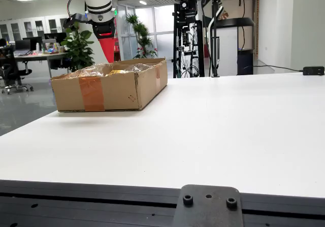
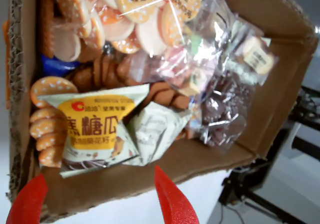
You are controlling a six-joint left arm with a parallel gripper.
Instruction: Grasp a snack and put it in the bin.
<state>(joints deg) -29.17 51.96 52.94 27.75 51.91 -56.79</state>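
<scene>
Many wrapped snacks (image 2: 150,68) heaped in cardboard box (image 1: 109,87) below hand (image 2: 102,196); fingers spread wide, seemingly empty, poised for picking.

Box (image 1: 109,87) at table (image 1: 228,130) far-left, side view; snack packets (image 2: 150,73) inside; hand (image 2: 100,199) above box

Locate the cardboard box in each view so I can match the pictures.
View from the side: box at left on the white table, below the arm.
View that rides on the gripper: box fills the frame, open, full of snacks, above the red fingertips.
Shared landmark: the red gripper.
</scene>
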